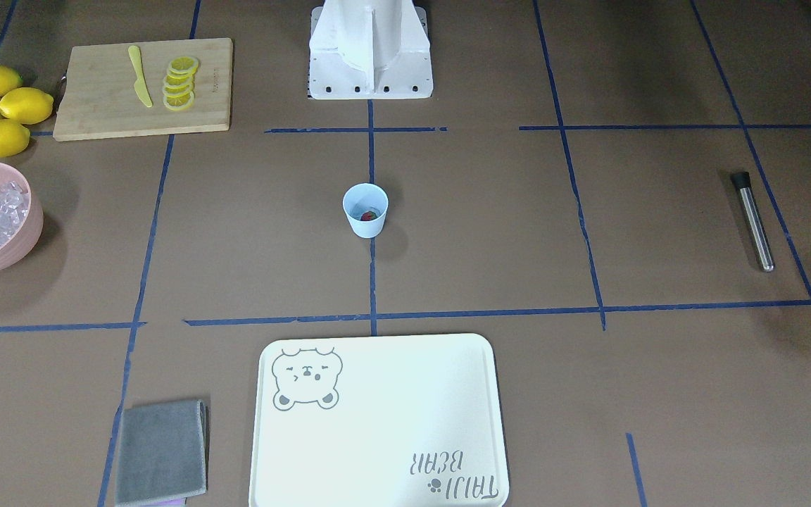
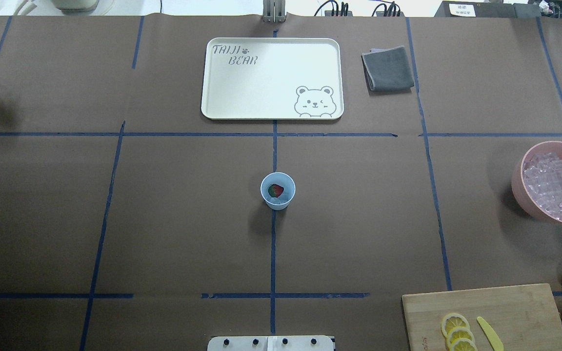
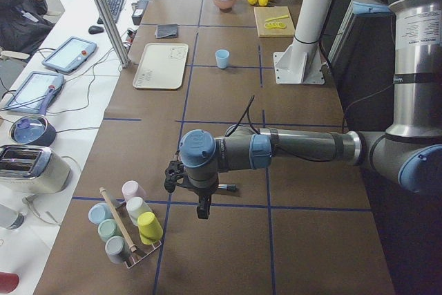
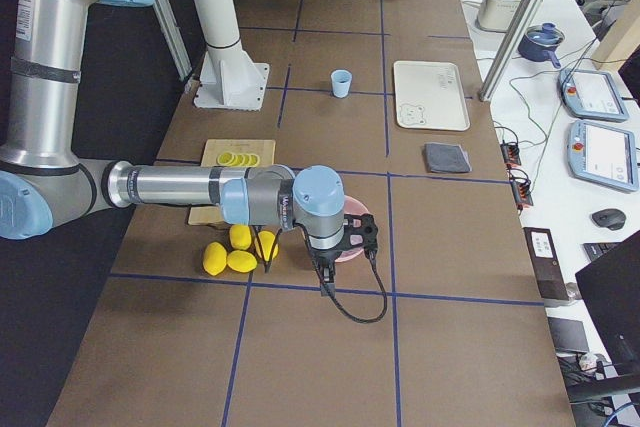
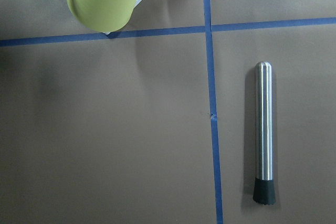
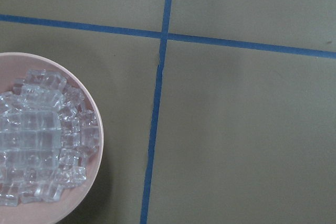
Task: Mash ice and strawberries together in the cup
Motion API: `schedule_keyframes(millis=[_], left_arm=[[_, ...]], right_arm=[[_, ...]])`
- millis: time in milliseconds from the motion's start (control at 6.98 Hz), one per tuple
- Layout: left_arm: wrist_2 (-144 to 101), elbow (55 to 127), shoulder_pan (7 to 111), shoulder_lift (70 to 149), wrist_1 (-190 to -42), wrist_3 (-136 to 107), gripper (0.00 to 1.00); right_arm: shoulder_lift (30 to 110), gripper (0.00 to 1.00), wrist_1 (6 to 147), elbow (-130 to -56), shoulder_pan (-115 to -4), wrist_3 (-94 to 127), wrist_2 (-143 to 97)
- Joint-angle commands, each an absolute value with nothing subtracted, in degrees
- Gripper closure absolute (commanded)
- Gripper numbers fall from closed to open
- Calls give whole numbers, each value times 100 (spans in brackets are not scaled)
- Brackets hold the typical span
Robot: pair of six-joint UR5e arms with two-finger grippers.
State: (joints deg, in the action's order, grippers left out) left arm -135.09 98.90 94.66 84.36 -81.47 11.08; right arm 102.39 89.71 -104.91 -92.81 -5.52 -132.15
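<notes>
- Brown paper crossed with blue tape covers the table (image 2: 173, 219); in the overhead view the cup (image 2: 277, 191) stands upright at its centre.
- One strawberry (image 2: 275, 190) lies inside the cup.
- Clear ice (image 2: 551, 185) fills a pink bowl (image 2: 517, 185) at 3 o'clock from the cup; a steel rod (image 1: 752, 220) lies at 9 o'clock and a tray (image 2: 271, 78) at 12.
- Near the rod hangs the left gripper (image 3: 202, 211), and beside the bowl the right gripper (image 4: 324, 285); whether their fingers are apart or together cannot be told.
</notes>
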Motion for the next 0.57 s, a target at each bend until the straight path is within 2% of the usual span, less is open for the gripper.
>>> schedule_keyframes(millis=[0,430], left_arm=[[-13500,9914,9466,8429,-8147,1107,0],[-13500,9888,9466,8420,-8139,1090,0]], right_arm=[[10239,1,8974,-10477,-9273,-519,-13210],[10239,1,8974,-10494,-9272,-510,-13227]])
